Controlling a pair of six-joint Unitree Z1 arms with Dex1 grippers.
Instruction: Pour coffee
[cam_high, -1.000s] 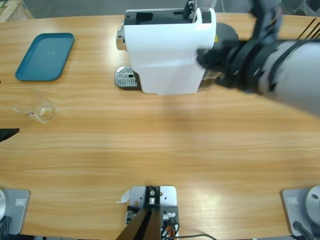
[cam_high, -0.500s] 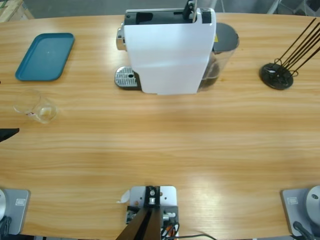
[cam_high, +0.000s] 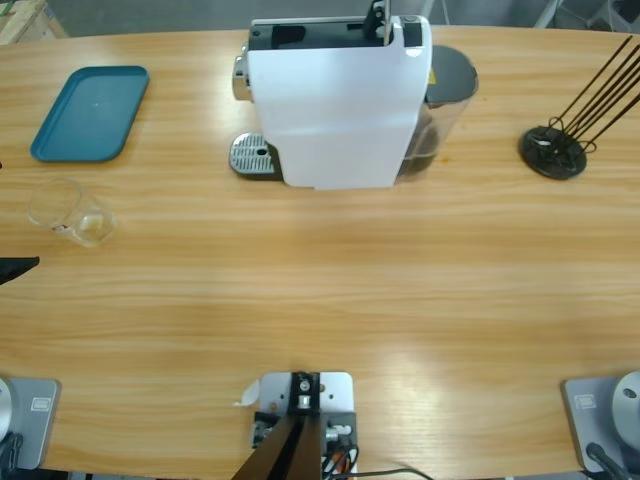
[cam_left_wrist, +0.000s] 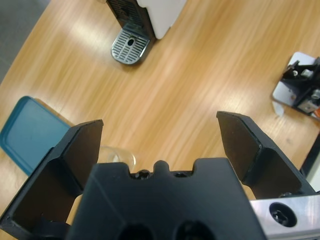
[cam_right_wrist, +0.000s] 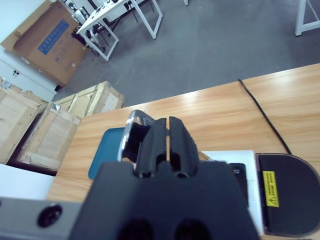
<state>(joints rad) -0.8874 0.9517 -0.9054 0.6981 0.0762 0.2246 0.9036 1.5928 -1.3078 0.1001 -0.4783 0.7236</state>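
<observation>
Left pincer (cam_left_wrist: 159, 145): jaws spread wide, nothing between them; it hangs above the surface's left end, looking down.
Right pincer (cam_right_wrist: 169, 145): jaws pressed together, holding nothing; it is raised over the coffee machine (cam_high: 335, 100) and points out toward the room.
Glass (cam_high: 72, 212): small, clear, standing just below the blue tray (cam_high: 90, 112); in the left wrist view only its rim shows, behind the pincer's body (cam_left_wrist: 117, 156).
Coffee: none visible; the glass looks empty from above, and no dark liquid shows anywhere.
Drip grate (cam_high: 252, 155): bare, at the machine's left foot, well apart from the glass.
Surface (cam_high: 330, 290): wooden; a black wire stand (cam_high: 552, 150) sits at its right end.
Step in hand, as I judge it: the right arm working the coffee machine's top lever.
Doing it well: come straight down with the jaws either side of the wall, close low and gently since thin glass slips, keep it upright, then set it centred on the grate under the spout.
</observation>
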